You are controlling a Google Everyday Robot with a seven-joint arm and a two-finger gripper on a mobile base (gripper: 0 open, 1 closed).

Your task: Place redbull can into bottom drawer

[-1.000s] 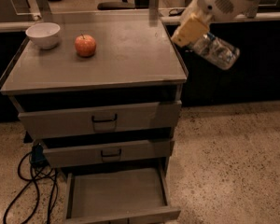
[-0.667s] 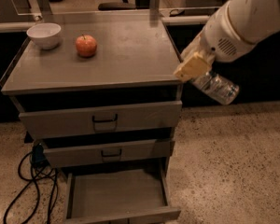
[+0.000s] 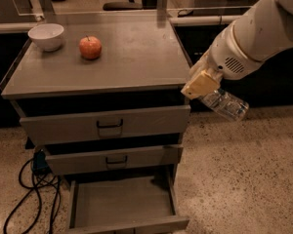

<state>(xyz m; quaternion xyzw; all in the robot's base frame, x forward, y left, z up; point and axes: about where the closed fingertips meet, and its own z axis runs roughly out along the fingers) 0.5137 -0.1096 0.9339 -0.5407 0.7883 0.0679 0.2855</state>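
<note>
My gripper hangs off the right side of the drawer cabinet, a little above the level of its top. It is shut on the redbull can, a slim silvery cylinder that sticks out down and to the right of the tan fingers. The bottom drawer is pulled open at the foot of the cabinet, a shallow grey tray with nothing in it. It lies well below and to the left of the can.
The cabinet top carries a red apple and a white bowl. The two upper drawers with black handles are slightly open. Black cables lie on the floor at the left. Speckled floor spreads to the right.
The arm has come down, bringing the can from well above the cabinet's right edge to a little above it.
</note>
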